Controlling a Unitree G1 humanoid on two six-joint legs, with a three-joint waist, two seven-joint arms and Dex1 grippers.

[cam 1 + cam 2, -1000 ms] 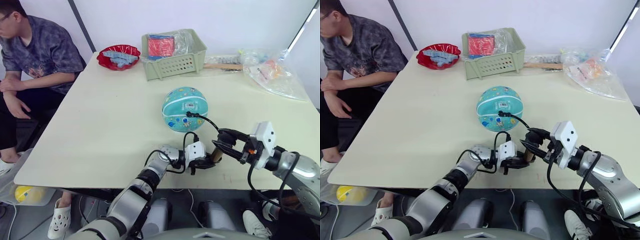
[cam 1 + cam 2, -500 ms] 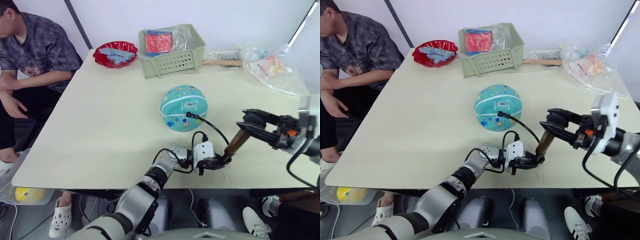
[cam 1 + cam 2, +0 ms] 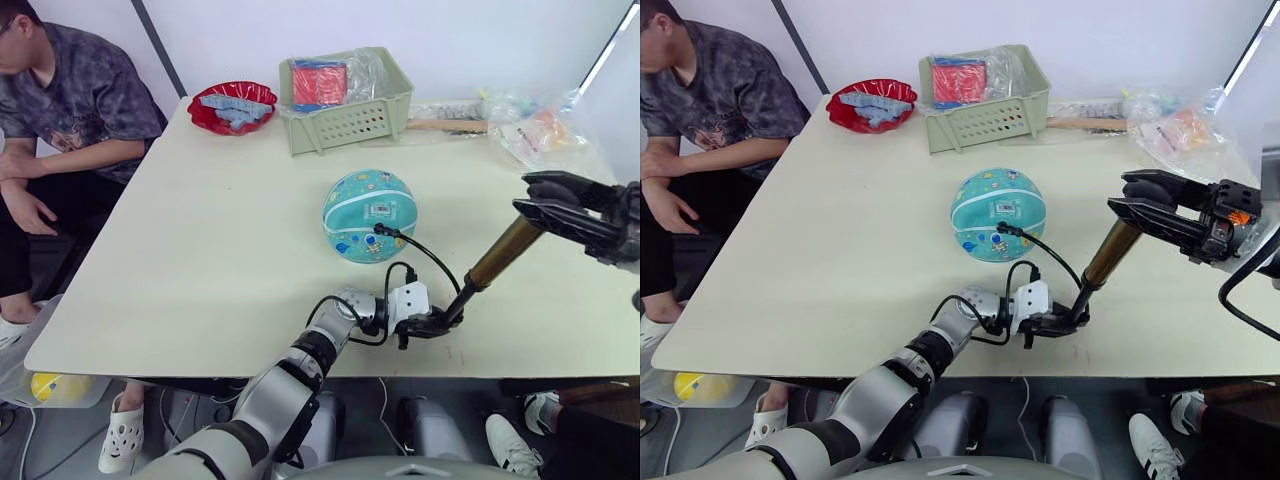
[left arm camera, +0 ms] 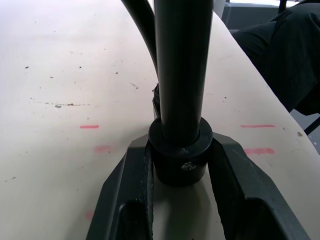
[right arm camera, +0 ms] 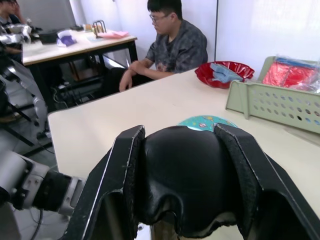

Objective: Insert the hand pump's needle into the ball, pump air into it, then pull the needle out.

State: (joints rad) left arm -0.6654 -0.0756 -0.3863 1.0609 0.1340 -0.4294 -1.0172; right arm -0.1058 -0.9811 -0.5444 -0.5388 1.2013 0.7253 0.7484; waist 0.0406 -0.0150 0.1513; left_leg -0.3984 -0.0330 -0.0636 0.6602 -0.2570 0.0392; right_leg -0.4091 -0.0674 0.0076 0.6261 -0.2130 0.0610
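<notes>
The ball (image 3: 369, 215) sits mid-tabletop (image 3: 200, 250), and the hose (image 3: 425, 250) runs from its near face down to the pump (image 3: 492, 262), which stands tilted at the near right edge. The left pincer (image 3: 432, 322) is closed on the pump's black base, its fingers (image 4: 131, 180) clamping the collar against the tabletop in the left wrist view. The right pincer (image 3: 548, 207) is closed on the handle (image 5: 182, 175) at the top, with the gold barrel stretched out between the two, so this looks like an upstroke with the shaft drawn out. The needle seems already seated in the ball, since the hose end meets its surface, so insertion is probably done and pumping is under way; more strokes and pulling the needle out remain. The needle itself is too small to make out, so how deep it sits cannot be told, nor how full the ball is. Far off stand a basket (image 3: 345, 100) and a red bowl (image 3: 237, 108), and a person (image 3: 70, 110) sits at the left.
</notes>
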